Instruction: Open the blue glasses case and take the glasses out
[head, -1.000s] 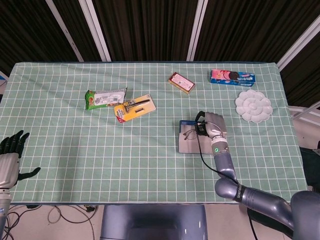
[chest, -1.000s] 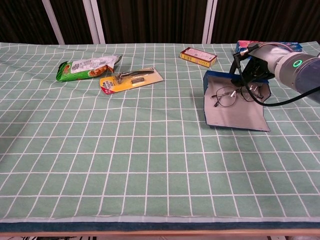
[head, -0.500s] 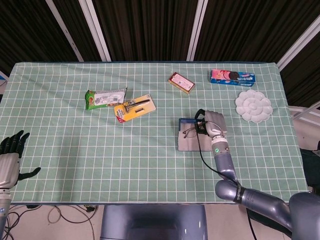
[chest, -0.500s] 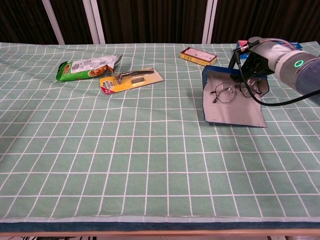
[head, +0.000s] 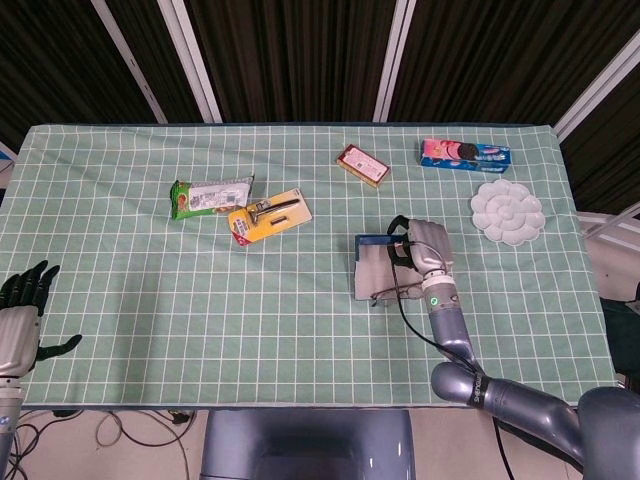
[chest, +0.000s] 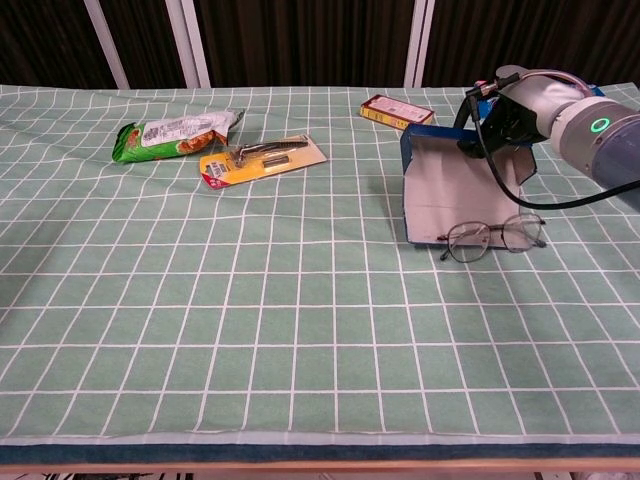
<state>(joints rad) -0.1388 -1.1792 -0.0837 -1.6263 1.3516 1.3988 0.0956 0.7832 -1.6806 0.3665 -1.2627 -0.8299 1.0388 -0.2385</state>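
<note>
I see the green checked tablecloth (head: 150, 300) spread over the whole table, and on it, toward 3 o'clock from the centre, the blue glasses case (chest: 455, 190) standing open with its pale grey lining facing up and its far edge tilted off the cloth. My right hand (chest: 503, 118) grips that raised far edge of the case, fingers curled over the rim at its 1 o'clock corner. My left hand (head: 22, 310) hovers over the table at about 8 o'clock in the head view, fingers spread and holding nothing. The thin wire-framed glasses (chest: 493, 237) lie across the case's near edge at 5 o'clock, lenses toward me, one lens touching or overlapping the case's lip. Well apart from this, at 10 o'clock, sits the green snack packet (head: 209, 196), with the yellow carded razor pack (head: 268, 215) just beside it at its 4 o'clock. At 12 o'clock from the case lies the small red and yellow box (head: 362, 165); the blue and pink biscuit packet (head: 465, 153) is at 1 o'clock, and the white flower-shaped palette dish (head: 507, 211) at 2 o'clock, near the table's right edge.
</note>
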